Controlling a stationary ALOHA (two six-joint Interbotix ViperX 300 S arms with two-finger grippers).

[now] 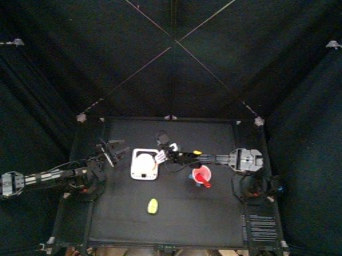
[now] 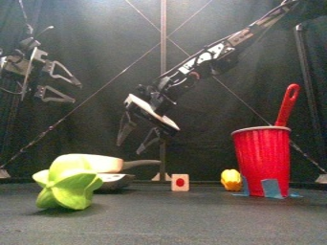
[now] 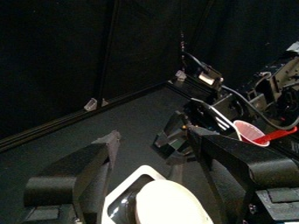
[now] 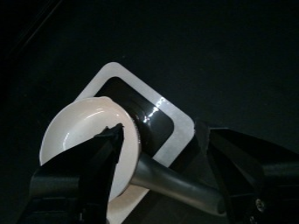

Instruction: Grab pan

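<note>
Overhead, the pan [image 1: 144,163] reads as a pale shape left of the table's [image 1: 120,215] middle, with the right gripper [image 1: 168,153] reaching across from the right to hang just beside it. The red cup [image 1: 202,177] stands to the pan's right, and a small yellow thing [image 1: 152,206] lies nearer the front edge. My left arm rests at the table's left side.

From the front, the right gripper [image 2: 151,122] hangs above and behind the pan [image 2: 99,165], its jaws spread wide and apart from it. A green leafy thing [image 2: 67,186] covers part of the pan, so its rim is half hidden. A red utensil [image 2: 289,103] stands in the cup [image 2: 262,160]; a small white cube [image 2: 181,182] and a yellow piece [image 2: 230,178] sit between.

In the left wrist view, the left gripper [image 3: 163,179] also stands open and empty; a pale rounded object sits between its jaws, cut off at the picture's edge.

The right wrist view looks straight down on the pan [image 4: 84,131]: a pale bowl on a white-bordered dark square [image 4: 158,109], with a grey handle [image 4: 176,184] running out between my open jaws. I judge the pan light, stiff and smooth, so I would close on the handle. Whether the jaws are low enough, I cannot tell.
</note>
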